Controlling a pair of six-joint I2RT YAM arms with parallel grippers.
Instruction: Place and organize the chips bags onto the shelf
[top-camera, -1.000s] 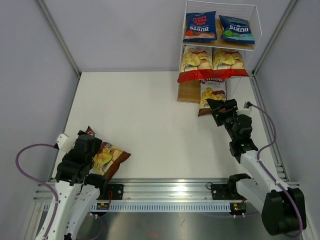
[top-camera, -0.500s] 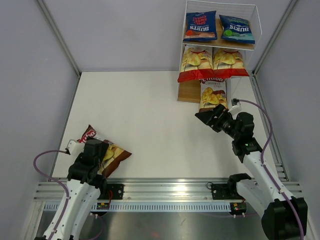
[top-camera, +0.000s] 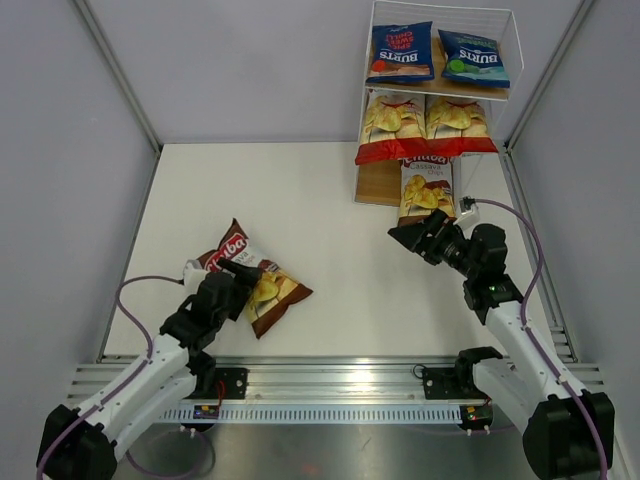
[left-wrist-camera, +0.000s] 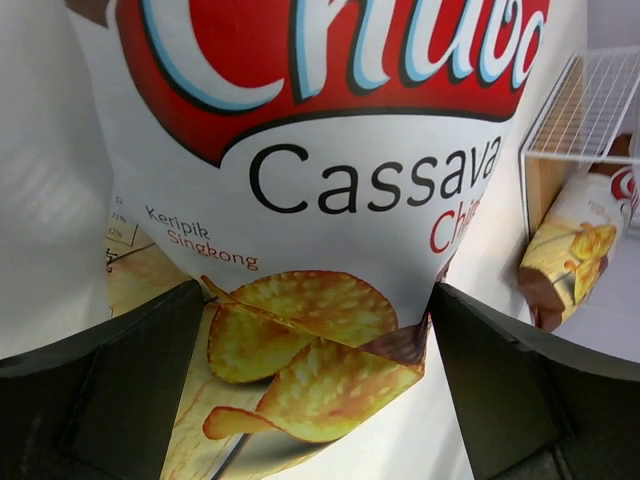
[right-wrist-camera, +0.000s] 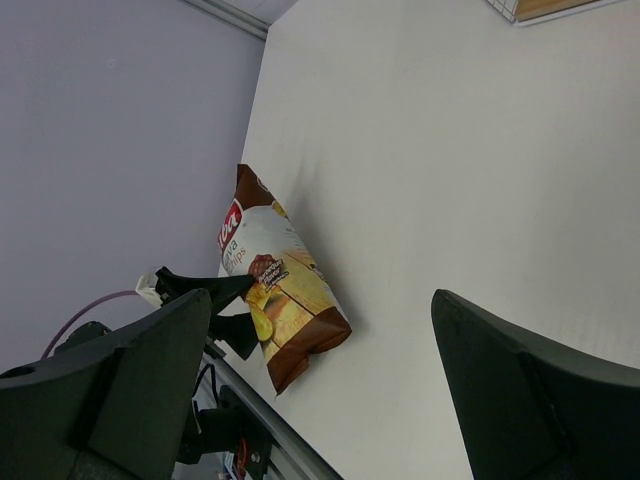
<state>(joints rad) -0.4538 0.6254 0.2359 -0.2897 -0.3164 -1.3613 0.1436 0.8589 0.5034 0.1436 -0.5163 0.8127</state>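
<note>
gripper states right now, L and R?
Left gripper: open, jaws either side of the brown Chuba bag lying on the table.
Right gripper: open, holding nothing.

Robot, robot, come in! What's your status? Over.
Left tool open, straddling last brown bag on table. Right tool open, empty. Five bags shelved. Nothing blocking shelf.

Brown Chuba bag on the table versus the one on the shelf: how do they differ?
The loose brown Chuba cassava bag lies diagonal on the white table, between the open fingers of the left gripper. The shelved brown Chuba bag sits straight on the bottom tier of the white wire shelf, no gripper touching. Same print.
</note>
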